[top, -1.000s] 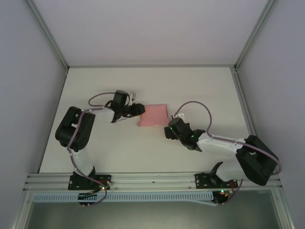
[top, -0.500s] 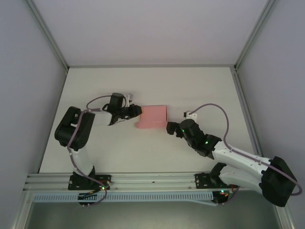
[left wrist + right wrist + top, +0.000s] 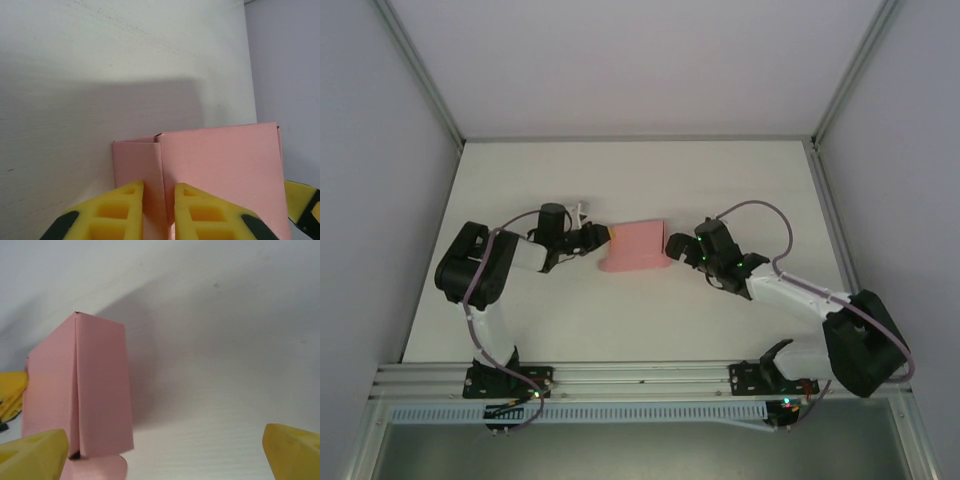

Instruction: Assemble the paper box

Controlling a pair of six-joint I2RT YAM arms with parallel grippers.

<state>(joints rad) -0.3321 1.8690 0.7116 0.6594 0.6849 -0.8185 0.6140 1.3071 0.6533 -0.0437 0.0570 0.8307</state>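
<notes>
The pink paper box stands folded up on the white table, between the two arms. My left gripper is at its left end. In the left wrist view, the yellow fingers of my left gripper are shut on a narrow folded flap of the paper box. My right gripper is at the box's right end, open wide. In the right wrist view the paper box rises just inside the left finger of my right gripper; the rest of the gap holds bare table.
White walls and metal frame posts enclose the table at the left, back and right. The arm bases sit on the rail at the near edge. Cables loop over both forearms. A tip of the other gripper shows beyond the box.
The right arm swung from the box's near right corner out and back up to its right end, and its jaws opened fully. The left jaws closed on the flap and the box shifted slightly left.
</notes>
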